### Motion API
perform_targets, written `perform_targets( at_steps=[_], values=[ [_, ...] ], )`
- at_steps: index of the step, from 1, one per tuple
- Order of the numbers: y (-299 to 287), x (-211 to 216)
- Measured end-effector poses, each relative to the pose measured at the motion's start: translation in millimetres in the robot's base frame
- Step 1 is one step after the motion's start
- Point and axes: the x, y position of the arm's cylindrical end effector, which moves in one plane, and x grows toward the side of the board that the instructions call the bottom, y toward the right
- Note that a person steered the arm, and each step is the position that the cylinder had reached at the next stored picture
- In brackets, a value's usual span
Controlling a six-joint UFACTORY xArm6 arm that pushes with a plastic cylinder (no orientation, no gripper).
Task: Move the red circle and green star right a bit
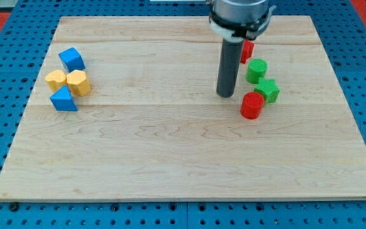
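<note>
Presently, we list: our tip [225, 95], a bare rod with no pincer to open or close, standing just left of the red circle [252, 105], placed for a rightward push. Green star [269, 90] touches that circle's upper right. Green block [257, 70] and red block [247, 51] sit above. Two blue, two yellow blocks cluster at far left.

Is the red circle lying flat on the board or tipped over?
Flat: the red circle shows its round face upward, beside the green star, right of my tip.
</note>
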Motion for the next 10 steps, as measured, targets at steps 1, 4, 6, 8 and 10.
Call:
perform_targets(
  at_steps=[1, 4, 6, 8, 10],
  values=[
    [19.6, 19.7],
    [148.3, 42.9],
    [78.7, 3.0],
    [108.0, -1.8],
    [27.5, 54.9]
  ],
)
